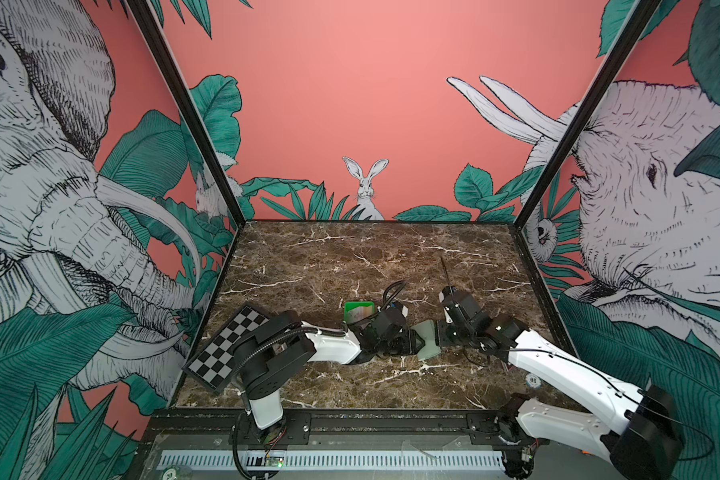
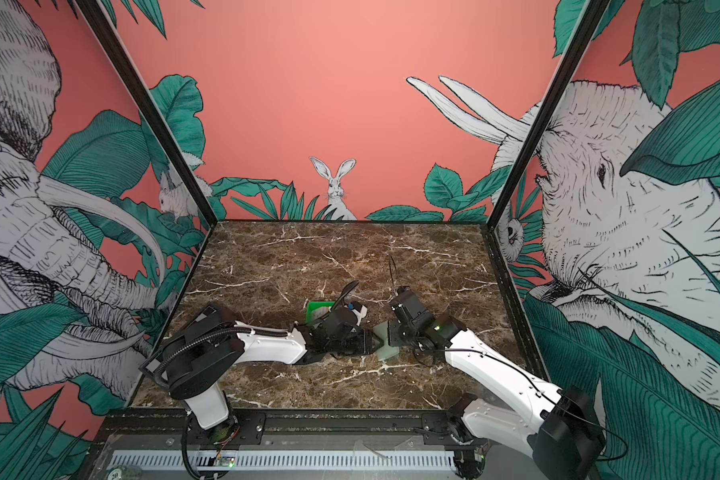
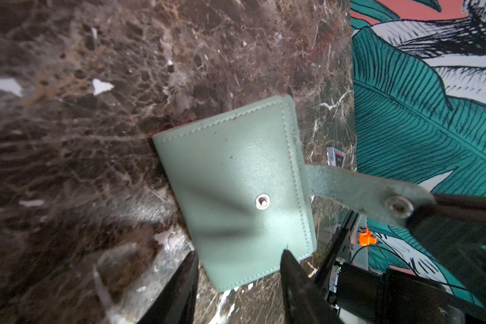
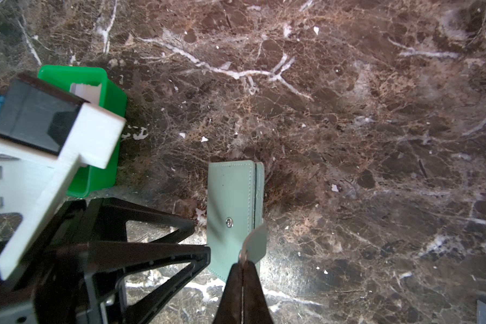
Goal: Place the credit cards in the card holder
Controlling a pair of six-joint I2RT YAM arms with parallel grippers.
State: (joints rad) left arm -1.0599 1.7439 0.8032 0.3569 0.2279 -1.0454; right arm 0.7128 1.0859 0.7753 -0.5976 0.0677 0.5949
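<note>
The pale green card holder (image 2: 386, 353) lies on the brown marble table (image 2: 308, 257) between two black grippers. The left gripper (image 2: 373, 341) meets its left edge, and the right gripper (image 2: 390, 337) overlaps its right side. A green tray (image 2: 317, 308) sits behind it to the left, partly hidden.
</note>
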